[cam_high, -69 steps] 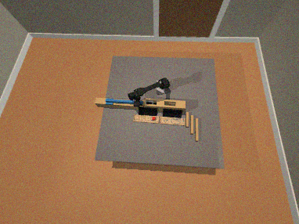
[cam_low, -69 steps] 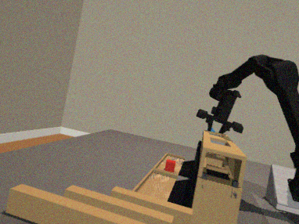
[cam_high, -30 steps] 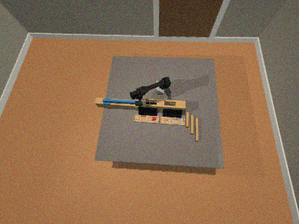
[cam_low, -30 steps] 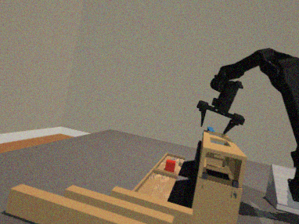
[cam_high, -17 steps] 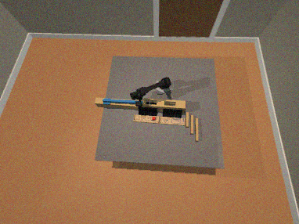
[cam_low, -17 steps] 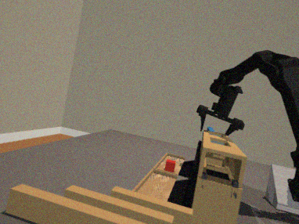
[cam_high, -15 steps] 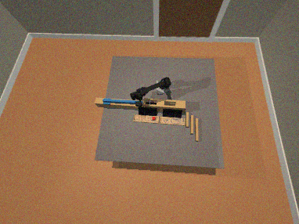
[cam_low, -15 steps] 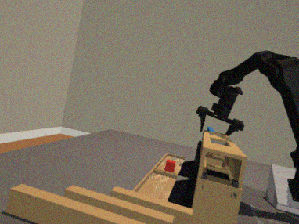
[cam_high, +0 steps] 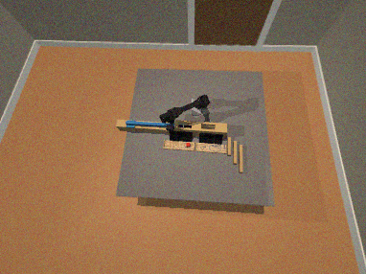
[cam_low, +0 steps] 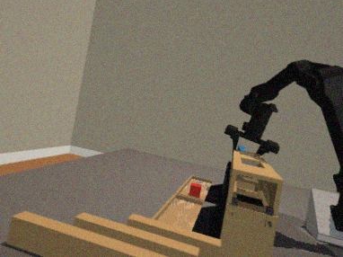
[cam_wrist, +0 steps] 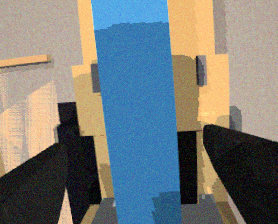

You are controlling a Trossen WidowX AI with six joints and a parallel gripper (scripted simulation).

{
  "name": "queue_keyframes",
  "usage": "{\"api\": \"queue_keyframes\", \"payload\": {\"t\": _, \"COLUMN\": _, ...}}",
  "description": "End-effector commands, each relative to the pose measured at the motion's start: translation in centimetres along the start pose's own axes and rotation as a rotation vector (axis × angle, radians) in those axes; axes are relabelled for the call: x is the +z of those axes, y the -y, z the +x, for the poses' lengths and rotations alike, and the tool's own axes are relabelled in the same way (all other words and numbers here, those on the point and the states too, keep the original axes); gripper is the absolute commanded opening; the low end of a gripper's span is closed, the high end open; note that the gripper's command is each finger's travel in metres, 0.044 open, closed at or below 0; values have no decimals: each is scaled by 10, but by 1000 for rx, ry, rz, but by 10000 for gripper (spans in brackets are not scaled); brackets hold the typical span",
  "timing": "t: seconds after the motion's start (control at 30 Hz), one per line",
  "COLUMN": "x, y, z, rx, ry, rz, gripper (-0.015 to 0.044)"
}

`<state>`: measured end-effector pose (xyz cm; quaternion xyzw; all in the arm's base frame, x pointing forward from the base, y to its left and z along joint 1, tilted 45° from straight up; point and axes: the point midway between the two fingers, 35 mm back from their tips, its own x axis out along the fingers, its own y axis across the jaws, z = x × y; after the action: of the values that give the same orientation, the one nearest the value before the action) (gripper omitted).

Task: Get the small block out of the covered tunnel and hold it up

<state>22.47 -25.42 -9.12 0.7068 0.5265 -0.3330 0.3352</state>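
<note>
Blue handle [cam_high: 146, 124] [cam_low: 241, 148] [cam_wrist: 137, 110] lies between the gripper [cam_high: 171, 126] [cam_low: 247, 152] [cam_wrist: 135, 160] fingers, which stand apart (not clamped); red block [cam_high: 188, 145] [cam_low: 195, 190] sits in a shallow tray [cam_high: 172, 148] [cam_low: 172, 200] beside the wooden tunnel [cam_high: 217, 127] [cam_low: 256, 168].

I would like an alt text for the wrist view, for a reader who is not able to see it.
The open gripper's two black fingers reach in from the lower corners, one on each side of a long blue handle, without touching it. The handle runs over a light wooden housing.
</note>
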Motion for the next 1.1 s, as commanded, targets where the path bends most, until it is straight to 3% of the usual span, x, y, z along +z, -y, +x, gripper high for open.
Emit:
{"api": "queue_keyframes", "payload": {"t": 0.0, "x": 0, "y": 0, "z": 0, "rx": -1, "ry": -1, "rz": 0, "gripper": 230}}
{"api": "queue_keyframes", "payload": {"t": 0.17, "x": 0, "y": 0, "z": 0, "rx": -1, "ry": -1, "rz": 0, "gripper": 99}}
{"api": "queue_keyframes", "payload": {"t": 0.33, "x": 0, "y": 0, "z": 0, "rx": -1, "ry": -1, "rz": 0, "gripper": 65}}
{"api": "queue_keyframes", "payload": {"t": 0.43, "x": 3, "y": 0, "z": 0, "rx": -1, "ry": -1, "rz": 0, "gripper": 0}}
{"api": "queue_keyframes", "payload": {"t": 1.07, "x": 58, "y": 2, "z": 15, "rx": 4, "ry": 1, "rz": 3, "gripper": 0}}
